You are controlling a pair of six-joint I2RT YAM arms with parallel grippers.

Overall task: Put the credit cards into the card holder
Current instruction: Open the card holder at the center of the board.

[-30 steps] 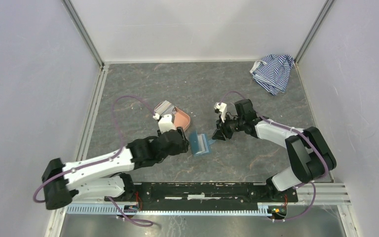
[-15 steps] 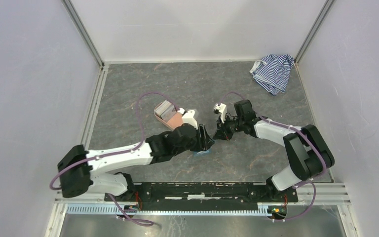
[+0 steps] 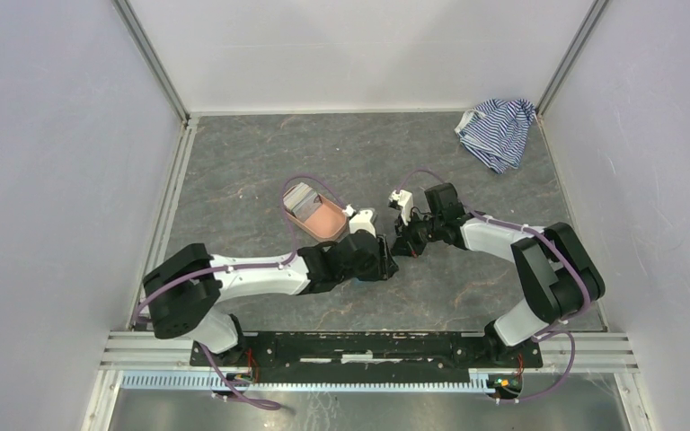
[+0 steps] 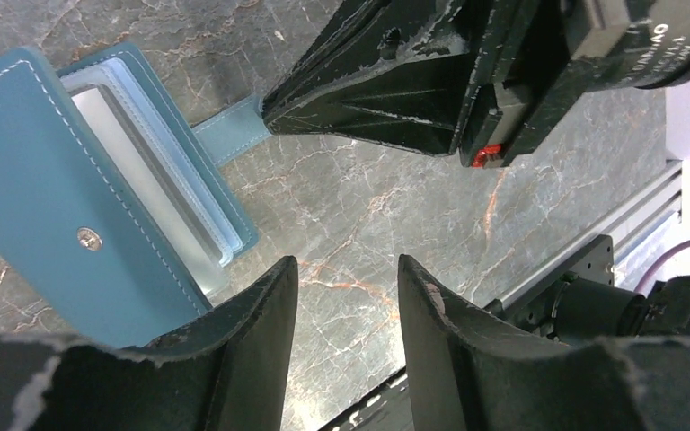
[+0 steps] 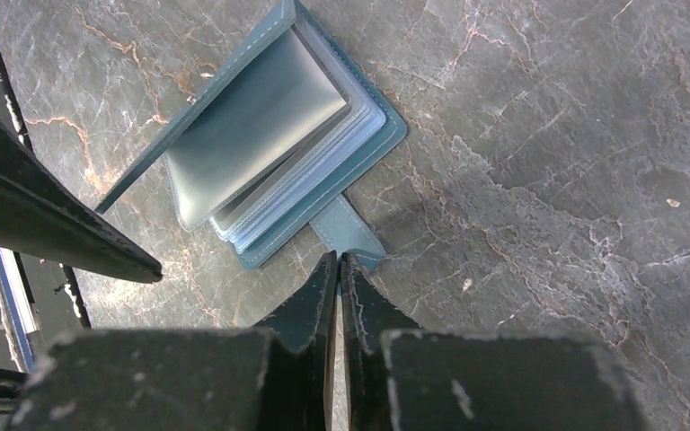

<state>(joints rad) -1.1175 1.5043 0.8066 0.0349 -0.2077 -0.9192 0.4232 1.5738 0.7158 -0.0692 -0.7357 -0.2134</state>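
Observation:
The teal card holder (image 4: 45, 189) lies open on the table, clear sleeves up (image 5: 260, 126); in the top view my left arm covers it. Its snap tab (image 5: 352, 235) points at my right gripper (image 5: 338, 260), which is shut with its tips touching the tab's end. I cannot tell whether the tab is pinched. My left gripper (image 4: 346, 269) hovers open and empty just beside the holder, close to the right gripper (image 4: 269, 112). The credit cards (image 3: 298, 196) sit as a greyish stack at the far end of the pink tray (image 3: 328, 222).
A blue-and-white striped cloth (image 3: 497, 130) lies in the far right corner. The two grippers (image 3: 395, 256) nearly meet at mid-table. The metal rail (image 3: 368, 346) runs along the near edge. White walls enclose the table on three sides.
My left arm has swung right, off the tray side and over the card holder, ending next to the right gripper. The right gripper's jaws have closed at the tab.

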